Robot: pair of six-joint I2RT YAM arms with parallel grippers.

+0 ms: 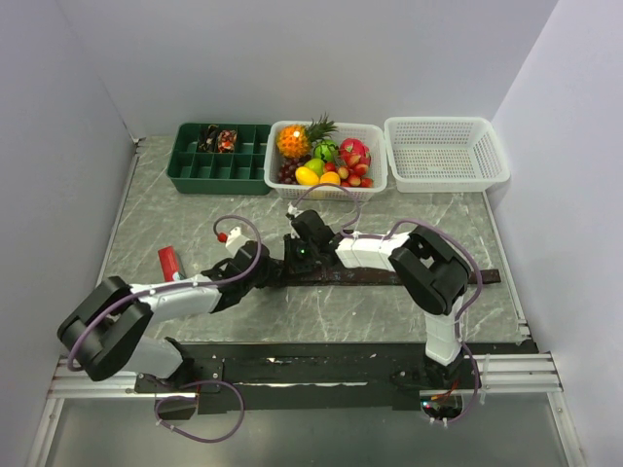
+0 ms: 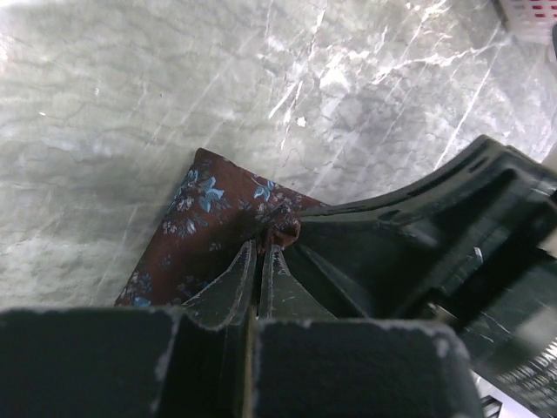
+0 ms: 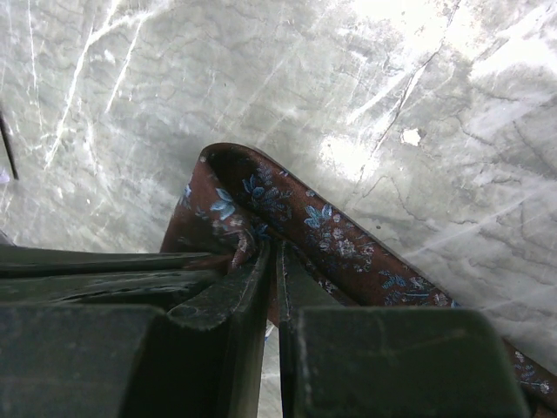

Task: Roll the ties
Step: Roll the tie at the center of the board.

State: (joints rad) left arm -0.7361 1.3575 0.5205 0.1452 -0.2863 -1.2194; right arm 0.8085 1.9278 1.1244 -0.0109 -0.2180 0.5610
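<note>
Your left gripper (image 2: 261, 251) and right gripper (image 3: 268, 252) both pinch shut on the folded end of the tie (image 1: 419, 276). The rest lies flat to their right on the tabletop (image 1: 195, 209). Rolling looks barely begun, and two rolled ties (image 1: 216, 140) sit in the tray (image 1: 219, 178) beyond.

The left end effector (image 1: 274, 273) and the right end effector (image 1: 297, 257) met at one end of a dark tie (image 1: 485, 276) lying flat on the surface (image 1: 195, 209) and running off to their right. Beyond them stood a green tray (image 1: 219, 185), a fruit basket (image 1: 326, 192) and a white basket (image 1: 446, 180).
</note>
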